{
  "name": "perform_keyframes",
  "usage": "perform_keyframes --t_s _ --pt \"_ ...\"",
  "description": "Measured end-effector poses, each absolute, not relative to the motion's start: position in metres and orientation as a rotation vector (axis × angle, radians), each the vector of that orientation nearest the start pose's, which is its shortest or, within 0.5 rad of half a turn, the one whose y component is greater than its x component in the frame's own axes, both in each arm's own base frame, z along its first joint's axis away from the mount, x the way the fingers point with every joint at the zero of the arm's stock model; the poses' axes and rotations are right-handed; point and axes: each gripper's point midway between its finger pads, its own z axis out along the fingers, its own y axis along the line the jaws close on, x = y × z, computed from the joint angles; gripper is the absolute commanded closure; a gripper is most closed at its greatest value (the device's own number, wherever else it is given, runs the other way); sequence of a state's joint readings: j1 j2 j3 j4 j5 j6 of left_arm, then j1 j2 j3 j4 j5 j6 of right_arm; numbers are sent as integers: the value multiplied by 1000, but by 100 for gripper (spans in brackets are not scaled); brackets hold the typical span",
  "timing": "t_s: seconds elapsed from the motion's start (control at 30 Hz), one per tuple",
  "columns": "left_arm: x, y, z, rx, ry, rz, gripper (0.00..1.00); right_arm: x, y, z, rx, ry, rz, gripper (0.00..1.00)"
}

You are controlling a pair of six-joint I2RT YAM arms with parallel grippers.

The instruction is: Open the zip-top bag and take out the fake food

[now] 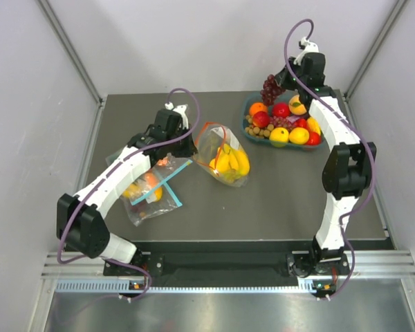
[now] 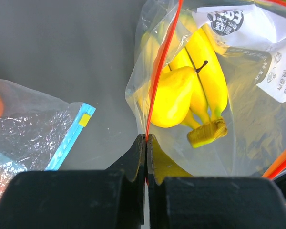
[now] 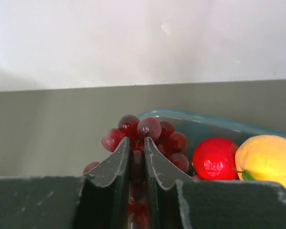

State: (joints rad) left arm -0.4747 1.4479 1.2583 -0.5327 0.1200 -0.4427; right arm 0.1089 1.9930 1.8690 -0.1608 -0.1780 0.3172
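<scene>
The zip-top bag [image 1: 225,158] lies mid-table with its red-orange strip open in a loop. It holds a yellow banana bunch [image 2: 207,76] and a yellow pear [image 2: 174,98]; a white label [image 2: 250,24] shows on it. My left gripper [image 1: 188,143] is shut on the bag's red zip strip [image 2: 155,90], pinched between the fingertips [image 2: 146,139]. My right gripper [image 1: 279,83] is shut on the dark purple grape cluster [image 1: 270,89], held over the far left corner of the teal tray [image 1: 248,111]. The grapes [image 3: 149,128] show past my right gripper [image 3: 137,143].
The teal tray [image 3: 205,121] holds several fruits, among them a red one [image 3: 213,158] and a yellow one [image 3: 269,160]. Two clear bags with teal-blue strips [image 1: 149,188] lie under my left arm and show in the left wrist view [image 2: 43,129]. Grey walls enclose the table.
</scene>
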Motion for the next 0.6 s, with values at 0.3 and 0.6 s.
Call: perform_keyframes --t_s 0.3,0.6 --pt "339 -218 191 102 2379 -600 100 610 108 207 75 1992 428 100" --pt "338 -218 191 96 2382 -600 100 619 121 194 48 1997 416 90"
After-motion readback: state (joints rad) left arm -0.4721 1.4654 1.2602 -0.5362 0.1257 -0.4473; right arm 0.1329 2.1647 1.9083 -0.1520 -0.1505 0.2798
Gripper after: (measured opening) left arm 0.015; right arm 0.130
